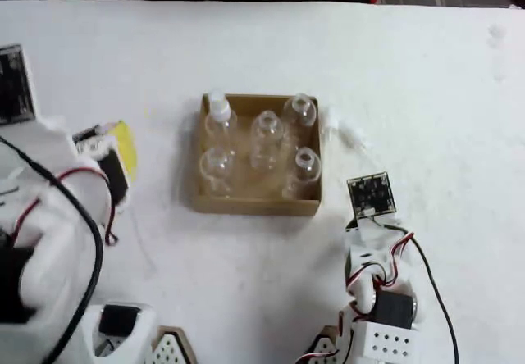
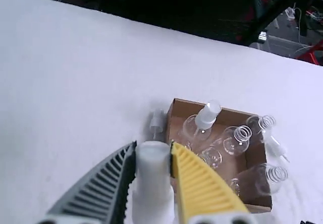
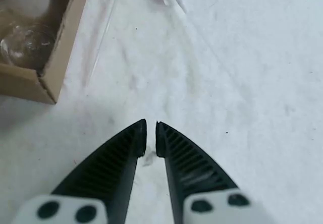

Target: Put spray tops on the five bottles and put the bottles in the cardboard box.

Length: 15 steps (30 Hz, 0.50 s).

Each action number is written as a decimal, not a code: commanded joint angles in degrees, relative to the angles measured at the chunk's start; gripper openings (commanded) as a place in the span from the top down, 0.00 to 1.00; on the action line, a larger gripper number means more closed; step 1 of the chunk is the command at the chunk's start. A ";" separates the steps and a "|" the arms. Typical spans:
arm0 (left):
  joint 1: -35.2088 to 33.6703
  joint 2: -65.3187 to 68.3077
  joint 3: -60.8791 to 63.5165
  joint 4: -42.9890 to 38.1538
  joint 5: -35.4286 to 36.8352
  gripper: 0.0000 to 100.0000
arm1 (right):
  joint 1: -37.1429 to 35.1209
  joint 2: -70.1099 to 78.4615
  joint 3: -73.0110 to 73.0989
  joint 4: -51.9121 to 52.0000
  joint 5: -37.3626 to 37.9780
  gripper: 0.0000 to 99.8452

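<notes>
Progress: five bottles (image 1: 267,130) already standing in cardboard box (image 1: 254,207), mid-worktop. Only far-left bottle (image 1: 218,111) wears spray top; four necks open, so capping mostly left.
Loose spray top (image 1: 344,130) lying just right of box.
Left hand (image 2: 153,147): above worktop (image 3: 242,82), left of box, clamped on white spray top (image 2: 151,171).
Right hand (image 3: 150,133): low over worktop, near-right of box, tips together, empty.

- Matt brown cardboard on the cardboard box (image 1: 256,206), raw at the cut edges.
- Clear, glossy, smooth walls on the bottles (image 1: 266,138); glass or plastic, cannot tell.
- Smooth, matt white plastic on the spray top (image 2: 153,176).
- Ribbed matt plastic on the left gripper (image 2: 153,148), grey on one finger, yellow on the other.
- Ribbed matt black plastic on the right gripper (image 3: 151,133), smooth white plastic at its base.
- Matt white table cover (image 3: 242,72), faintly rough and speckled.
</notes>
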 commanded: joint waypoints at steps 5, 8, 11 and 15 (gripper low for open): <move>9.01 -7.87 0.53 -4.84 -2.11 0.98 | -0.31 -0.13 0.53 0.22 0.97 0.98; 12.70 -10.15 0.53 -6.86 -2.20 0.98 | -0.31 -0.13 0.53 0.22 0.97 0.98; 16.66 -11.21 0.53 -8.00 -2.29 0.98 | -0.31 -0.13 0.53 0.22 0.97 0.98; 20.79 -10.51 0.62 -9.85 -2.29 0.98 | -0.40 -0.13 0.53 0.22 0.97 0.98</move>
